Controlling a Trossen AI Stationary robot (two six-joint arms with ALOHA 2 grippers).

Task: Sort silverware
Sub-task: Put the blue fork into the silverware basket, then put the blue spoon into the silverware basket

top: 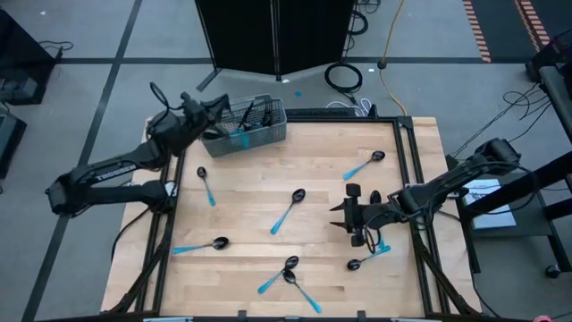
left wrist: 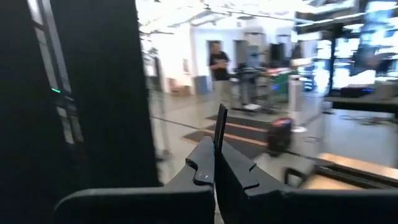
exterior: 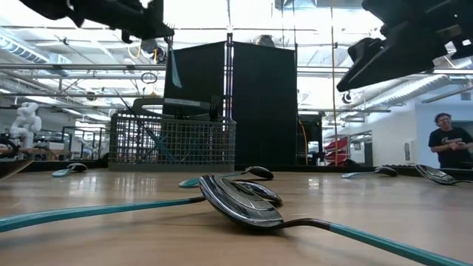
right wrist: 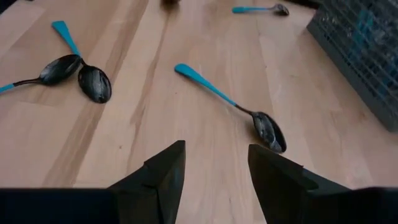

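Note:
Several spoons with light-blue handles lie flat on the wooden table, among them one in the middle (top: 288, 210) (right wrist: 230, 102), a crossed pair near the front (top: 288, 275) (right wrist: 81, 74), and one by the right arm (top: 368, 258). A grey wire-mesh basket (top: 246, 125) (exterior: 174, 140) at the far left holds more silverware. My left gripper (top: 213, 107) (left wrist: 216, 165) is over the basket's left end, shut on a thin dark piece of silverware (left wrist: 219, 127) (exterior: 174, 70). My right gripper (top: 342, 216) (right wrist: 214, 168) hovers open above the table's right part, its fingers toward the middle spoon. My left gripper pinches a thin flat dark piece of silverware (left wrist: 219, 146) between its two shut fingers; which kind it is I cannot tell. One end sticks out past the fingertips. In the low view the piece hangs clear above the basket.
More spoons lie at the far right (top: 365, 165), the left (top: 207, 186) and the near left (top: 198, 245). A black cabinet (top: 277, 36) stands behind the table. A black frame rail (top: 407, 170) runs along the table's right side. A person (exterior: 447, 140) stands in the room beyond.

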